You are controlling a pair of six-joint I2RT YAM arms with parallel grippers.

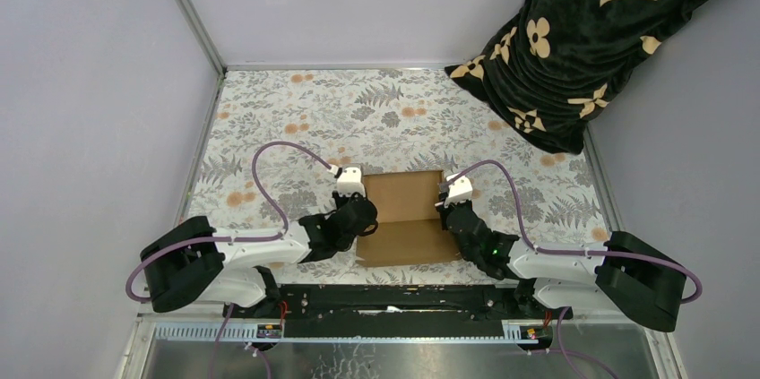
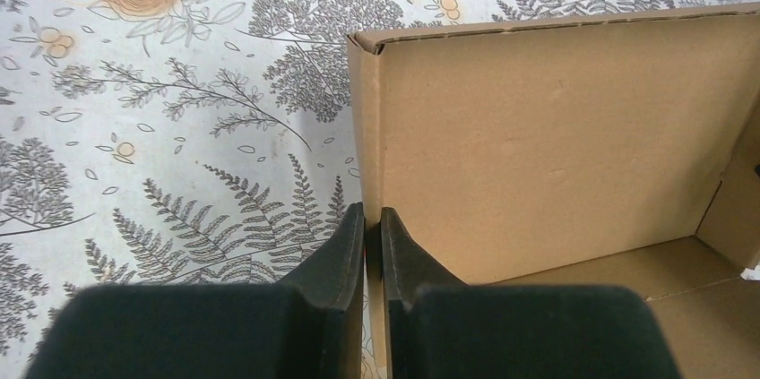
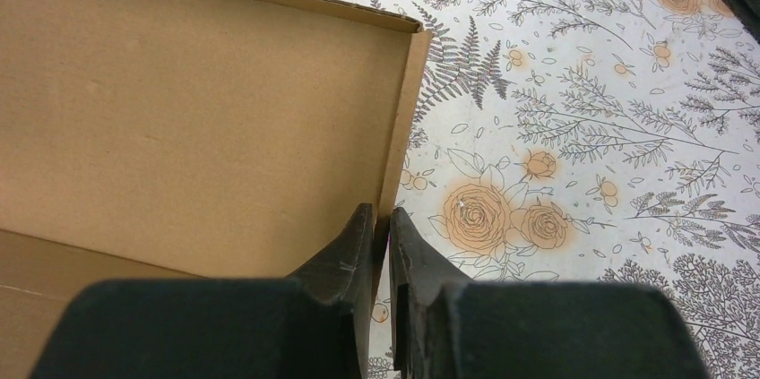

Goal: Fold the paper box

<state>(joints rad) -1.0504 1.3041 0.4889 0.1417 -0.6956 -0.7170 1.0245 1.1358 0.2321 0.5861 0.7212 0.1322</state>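
The paper box [image 1: 405,218] is plain brown cardboard, lying between my two arms near the table's front edge, its back panel raised. My left gripper [image 1: 363,211] pinches the box's left side flap [image 2: 367,128]; its fingers [image 2: 345,249] are shut on the thin cardboard edge. My right gripper [image 1: 445,207] is shut on the right side flap [image 3: 403,119], one finger inside the box, one outside. The box's cardboard fills about the right half of the left wrist view and the left half of the right wrist view.
A floral-patterned cloth [image 1: 296,119] covers the table. A black blanket with tan flower shapes [image 1: 591,38] hangs over the back right corner. Grey walls [image 1: 90,83] close in the left and back sides.
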